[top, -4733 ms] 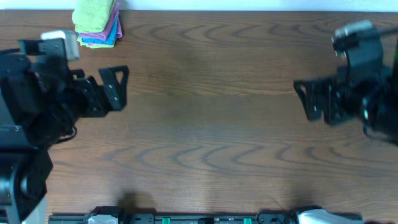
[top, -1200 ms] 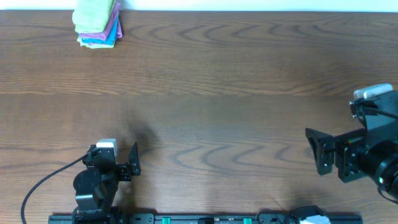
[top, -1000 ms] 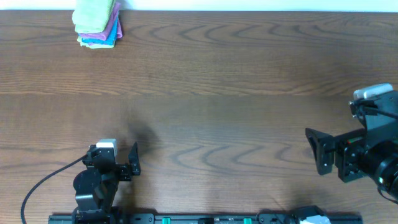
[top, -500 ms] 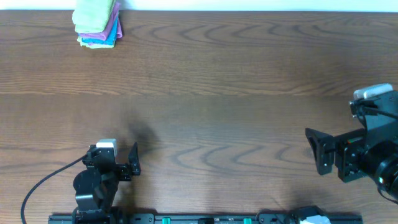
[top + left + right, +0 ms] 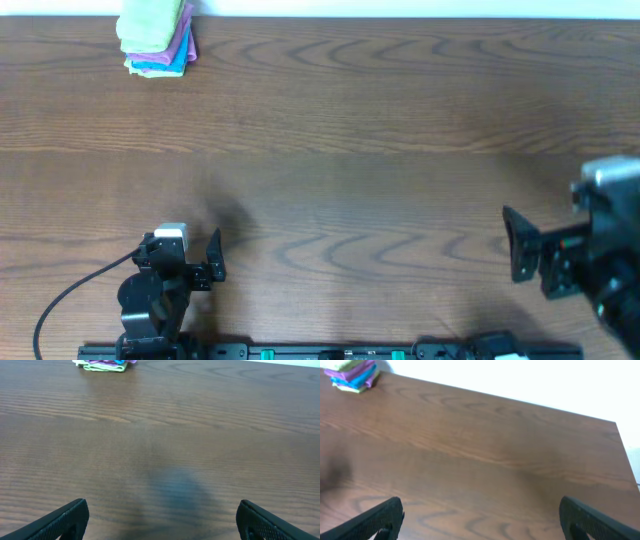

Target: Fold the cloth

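Observation:
The lime-green cloth (image 5: 150, 18) lies folded on top of a small stack at the table's far left corner. It also shows in the left wrist view (image 5: 96, 367) and in the right wrist view (image 5: 345, 365). My left gripper (image 5: 214, 260) is open and empty, low at the front left, far from the stack. In its own view (image 5: 162, 520) the fingers stand wide apart over bare wood. My right gripper (image 5: 513, 246) is open and empty at the right edge. Its own view (image 5: 480, 517) shows only table between the fingers.
Under the green cloth lie a purple folded cloth (image 5: 186, 42) and a blue folded cloth (image 5: 160, 66). The brown wooden table (image 5: 340, 160) fills the views. A black rail (image 5: 300, 352) runs along the front edge, and a cable (image 5: 70, 290) curves by the left arm.
Both arms drew back from the table's far half toward the front edge. In the last half second the right arm slid a little further right. The stack has not moved.

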You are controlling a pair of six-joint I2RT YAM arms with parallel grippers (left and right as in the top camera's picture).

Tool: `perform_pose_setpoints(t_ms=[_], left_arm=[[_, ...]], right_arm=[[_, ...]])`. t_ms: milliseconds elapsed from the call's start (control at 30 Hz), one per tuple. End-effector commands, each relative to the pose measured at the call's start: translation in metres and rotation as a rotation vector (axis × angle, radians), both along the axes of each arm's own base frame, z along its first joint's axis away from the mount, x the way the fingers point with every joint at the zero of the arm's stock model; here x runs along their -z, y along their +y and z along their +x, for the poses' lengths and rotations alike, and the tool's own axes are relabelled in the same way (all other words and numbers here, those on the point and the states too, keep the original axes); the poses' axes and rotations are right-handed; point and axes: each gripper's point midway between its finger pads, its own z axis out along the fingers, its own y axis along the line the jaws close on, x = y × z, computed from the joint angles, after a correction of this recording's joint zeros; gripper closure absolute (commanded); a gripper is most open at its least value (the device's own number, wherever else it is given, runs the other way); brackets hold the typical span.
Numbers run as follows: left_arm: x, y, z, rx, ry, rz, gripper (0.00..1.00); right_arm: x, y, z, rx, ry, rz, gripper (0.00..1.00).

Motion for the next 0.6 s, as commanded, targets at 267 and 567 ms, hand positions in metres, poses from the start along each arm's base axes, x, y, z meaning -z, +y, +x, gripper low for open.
perform_pose_setpoints(t_ms=[267, 567], left_arm=[[0.006, 0.001, 0.0, -0.011, 0.01, -0.01, 0.05], [0.006, 0.001, 0.0, -0.011, 0.01, -0.01, 0.05]], right_arm=[[0.13, -0.009, -0.008, 0.032, -0.042, -0.024, 0.01], [0.208, -0.013, 0.016, 0.075, -0.12, -0.009, 0.01]])
